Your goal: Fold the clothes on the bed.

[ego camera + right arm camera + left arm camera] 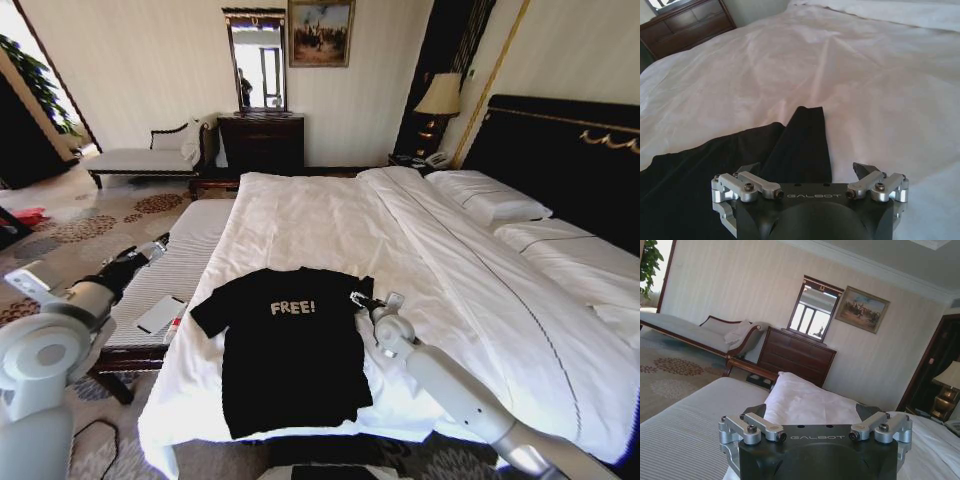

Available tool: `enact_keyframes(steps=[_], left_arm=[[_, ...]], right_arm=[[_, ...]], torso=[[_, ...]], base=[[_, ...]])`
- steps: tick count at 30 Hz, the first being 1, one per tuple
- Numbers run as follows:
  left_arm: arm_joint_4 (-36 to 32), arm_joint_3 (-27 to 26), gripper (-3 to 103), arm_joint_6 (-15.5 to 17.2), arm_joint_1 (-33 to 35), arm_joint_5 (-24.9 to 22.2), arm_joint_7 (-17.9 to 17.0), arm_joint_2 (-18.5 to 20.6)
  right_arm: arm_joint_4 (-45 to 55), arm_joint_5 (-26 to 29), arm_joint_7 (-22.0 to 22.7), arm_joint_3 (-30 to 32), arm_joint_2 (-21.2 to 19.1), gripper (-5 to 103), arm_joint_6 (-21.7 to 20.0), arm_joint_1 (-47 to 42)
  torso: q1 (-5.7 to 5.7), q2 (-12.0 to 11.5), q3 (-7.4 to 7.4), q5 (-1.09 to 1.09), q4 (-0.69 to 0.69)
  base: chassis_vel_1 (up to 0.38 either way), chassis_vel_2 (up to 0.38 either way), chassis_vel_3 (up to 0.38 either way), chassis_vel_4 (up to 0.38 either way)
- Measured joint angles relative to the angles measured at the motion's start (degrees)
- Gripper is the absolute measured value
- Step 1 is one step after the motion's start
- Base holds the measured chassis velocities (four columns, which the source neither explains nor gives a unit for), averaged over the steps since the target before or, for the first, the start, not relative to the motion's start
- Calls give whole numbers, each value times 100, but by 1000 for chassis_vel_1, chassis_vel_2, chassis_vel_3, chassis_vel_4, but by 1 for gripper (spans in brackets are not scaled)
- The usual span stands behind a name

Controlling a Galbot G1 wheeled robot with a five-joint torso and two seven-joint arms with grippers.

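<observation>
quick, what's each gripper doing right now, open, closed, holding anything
Left gripper: open, holding nothing, raised off the bed's left side.
Right gripper: open, holding nothing, at the black T-shirt's right sleeve.

chaise (140,158), dresser (262,140), mirror (256,60), lamp (438,97)

matt black cloth T-shirt (290,345), smooth white duvet (330,225)

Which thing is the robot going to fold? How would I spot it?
Find the big bed with the white covers. Near its foot end lies a black T-shirt, spread flat, beside the open right gripper. It is the one dark thing on the white covers, with white "FREE!" letters.
</observation>
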Motion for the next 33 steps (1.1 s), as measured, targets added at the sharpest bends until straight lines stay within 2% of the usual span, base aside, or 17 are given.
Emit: enact_keyframes(steps=[6,14,16,17,19,23,25,28,31,32,33], left_arm=[[3,51,100,0,-22,2,-2,3],[14,47,100,-2,-21,6,-4,11],[18,44,100,-2,-20,9,-4,11],[24,41,100,-2,-20,11,-4,9],[26,40,100,-2,-20,12,-4,8],[35,41,100,-3,-21,21,-5,-7],[38,45,100,-3,-22,24,-4,-10],[45,55,100,-3,-24,32,-4,-15],[46,59,100,-4,-27,33,-4,-16],[47,68,100,-4,-33,36,-4,-17],[48,71,100,-4,-35,38,-5,-17]], right_arm=[[-109,531,127,196,79,100,-144,-65],[-299,580,1,220,198,101,-154,-91],[-321,570,-24,209,216,97,-151,-80],[-326,549,-50,192,227,86,-144,-75],[-327,534,-64,180,230,86,-139,-74],[-349,473,-151,162,240,65,-90,-57],[-357,455,-166,160,241,65,-78,-54],[-354,399,-179,159,229,48,-59,-59],[-331,368,-180,162,212,43,-52,-79],[-304,348,-180,171,196,33,-48,-103],[-289,341,-180,178,188,33,-46,-117]], torso=[[0,0,0,0,1],[0,0,0,0,0],[0,0,0,0,0],[0,0,0,0,1],[0,0,0,0,1],[0,0,0,0,1],[0,0,0,0,1],[0,0,0,0,1],[0,0,0,0,1],[0,0,0,0,1],[0,0,0,0,1]], base=[[0,0,0,0],[0,0,0,0],[0,0,0,0],[0,0,0,0],[0,0,0,0],[0,0,0,0],[0,0,0,0],[0,0,0,0],[0,0,0,0],[0,0,0,0],[0,0,0,0]])
